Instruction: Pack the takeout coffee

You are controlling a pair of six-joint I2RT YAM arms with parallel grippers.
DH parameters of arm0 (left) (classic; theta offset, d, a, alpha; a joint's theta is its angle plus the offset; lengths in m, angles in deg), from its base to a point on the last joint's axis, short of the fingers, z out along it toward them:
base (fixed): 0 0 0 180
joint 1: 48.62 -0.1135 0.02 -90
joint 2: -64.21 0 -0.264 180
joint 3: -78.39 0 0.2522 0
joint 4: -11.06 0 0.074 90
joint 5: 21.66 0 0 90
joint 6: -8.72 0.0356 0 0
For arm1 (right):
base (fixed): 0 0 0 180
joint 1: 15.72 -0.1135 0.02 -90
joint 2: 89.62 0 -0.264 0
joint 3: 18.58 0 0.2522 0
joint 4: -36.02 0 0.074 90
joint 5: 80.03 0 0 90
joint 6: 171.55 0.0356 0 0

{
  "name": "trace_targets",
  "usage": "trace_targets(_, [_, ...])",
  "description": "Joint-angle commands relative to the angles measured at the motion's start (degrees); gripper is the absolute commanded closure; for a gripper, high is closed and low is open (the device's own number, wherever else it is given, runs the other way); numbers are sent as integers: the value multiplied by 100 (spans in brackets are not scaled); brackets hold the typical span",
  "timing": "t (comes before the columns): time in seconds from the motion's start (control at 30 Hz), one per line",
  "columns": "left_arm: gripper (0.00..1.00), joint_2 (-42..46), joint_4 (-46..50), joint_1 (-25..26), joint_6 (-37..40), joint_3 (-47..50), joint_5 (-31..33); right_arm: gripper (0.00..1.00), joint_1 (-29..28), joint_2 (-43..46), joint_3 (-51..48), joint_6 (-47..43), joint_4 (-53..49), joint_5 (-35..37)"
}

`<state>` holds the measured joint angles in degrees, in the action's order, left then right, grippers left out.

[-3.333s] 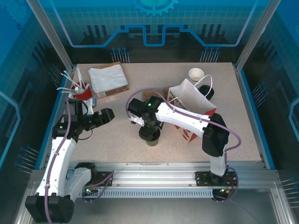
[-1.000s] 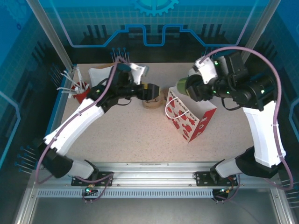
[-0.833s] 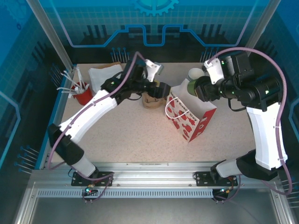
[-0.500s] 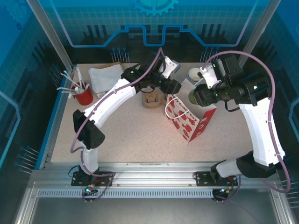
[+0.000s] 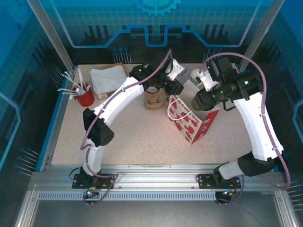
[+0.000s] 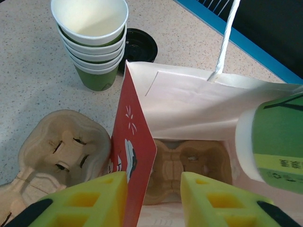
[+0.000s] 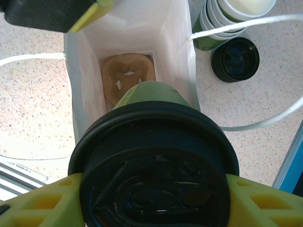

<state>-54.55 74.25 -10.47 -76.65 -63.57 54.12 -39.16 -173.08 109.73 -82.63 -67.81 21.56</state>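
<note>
The takeout coffee (image 7: 156, 175), an olive-green cup with a black lid, is held by my right gripper (image 7: 154, 201), whose yellow fingers press on both sides. It hangs over the open mouth of the red-and-white paper bag (image 5: 191, 118). A brown cardboard carrier (image 7: 128, 75) lies on the bag's floor below it. In the left wrist view the cup (image 6: 279, 142) shows at the right, above the bag. My left gripper (image 6: 152, 177) straddles the bag's red side wall (image 6: 135, 156). Its jaws stand apart, and the wall is close to the left finger (image 6: 94, 198).
A stack of lidless green cups (image 6: 92, 42) and a loose black lid (image 6: 139, 45) stand behind the bag. A second cardboard carrier (image 5: 154, 100) lies left of the bag. Napkins (image 5: 108, 79) and a red cup of utensils (image 5: 84, 94) sit at the back left.
My left arm has reached right to the bag's edge and its jaws have narrowed around the wall. The right arm has brought the coffee up and over toward the bag's mouth.
</note>
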Motion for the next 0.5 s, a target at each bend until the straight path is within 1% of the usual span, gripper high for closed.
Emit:
trace_targets(0.0, [67, -136, 111, 43, 37, -204, -177, 55, 59, -97, -117, -52, -195, 73])
trace_targets(0.2, [74, -206, 44, 49, -48, -205, -299, 55, 72, -200, -469, -235, -84, 132])
trace_targets(0.47, [79, -255, 40, 41, -34, -199, -424, 55, 130, -495, -671, -378, -49, -101])
